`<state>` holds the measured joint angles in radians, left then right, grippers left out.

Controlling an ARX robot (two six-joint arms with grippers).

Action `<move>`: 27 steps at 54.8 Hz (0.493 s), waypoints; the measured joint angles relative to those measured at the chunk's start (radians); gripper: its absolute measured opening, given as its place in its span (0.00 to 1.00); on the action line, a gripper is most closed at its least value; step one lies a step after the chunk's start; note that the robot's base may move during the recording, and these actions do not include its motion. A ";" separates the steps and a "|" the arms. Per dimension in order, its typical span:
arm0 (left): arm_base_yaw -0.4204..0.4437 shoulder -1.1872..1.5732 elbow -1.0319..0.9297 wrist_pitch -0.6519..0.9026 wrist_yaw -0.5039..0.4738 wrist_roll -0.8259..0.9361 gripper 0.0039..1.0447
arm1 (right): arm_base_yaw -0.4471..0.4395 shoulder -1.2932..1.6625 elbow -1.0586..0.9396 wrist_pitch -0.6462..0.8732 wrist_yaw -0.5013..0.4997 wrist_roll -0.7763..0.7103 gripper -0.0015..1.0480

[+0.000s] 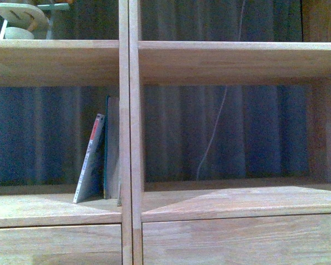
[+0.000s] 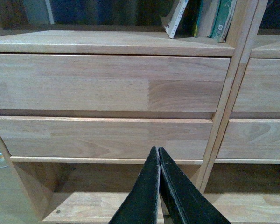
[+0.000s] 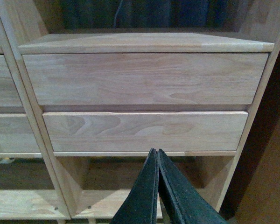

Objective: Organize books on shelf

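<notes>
Front view shows the shelf filling the frame, two columns split by a central upright. Its right compartment is open across its whole width, a thin cord hanging behind it. Four drawer fronts appear across the wrist views, two per column, with an open bay beneath each pair. In the left compartment at least three books stand hard against the central upright: a grey-white book and the dark teal book upright, the pale book leaning on it, its foot out toward the open side. The left wrist view's book count is unclear. Both grippers hover low before the drawers, left gripper and right gripper each with fingers pressed together, holding nothing.
</notes>
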<state>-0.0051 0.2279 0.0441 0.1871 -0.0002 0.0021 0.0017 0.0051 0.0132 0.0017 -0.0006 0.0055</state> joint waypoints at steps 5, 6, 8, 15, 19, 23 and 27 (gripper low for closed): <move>0.000 -0.032 -0.033 0.006 0.000 0.000 0.02 | 0.000 0.000 0.000 0.000 0.000 0.000 0.03; 0.000 -0.033 -0.033 0.003 0.002 0.000 0.02 | 0.000 0.000 0.000 0.000 0.001 0.000 0.03; 0.000 -0.039 -0.033 -0.002 0.001 0.000 0.02 | 0.000 0.000 0.000 0.000 0.000 0.000 0.03; 0.001 -0.164 -0.033 -0.154 0.000 0.000 0.02 | 0.000 0.000 0.000 0.000 0.001 0.000 0.03; 0.001 -0.212 -0.033 -0.180 0.000 0.000 0.02 | 0.000 0.000 0.000 0.000 0.000 0.000 0.03; 0.001 -0.220 -0.033 -0.184 0.000 0.000 0.02 | 0.000 0.000 0.000 0.000 0.000 0.000 0.03; 0.001 -0.222 -0.033 -0.185 0.000 0.000 0.02 | 0.000 0.000 0.000 0.000 0.000 0.000 0.03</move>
<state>-0.0044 0.0063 0.0113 0.0021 0.0002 0.0021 0.0017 0.0048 0.0132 0.0013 -0.0006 0.0055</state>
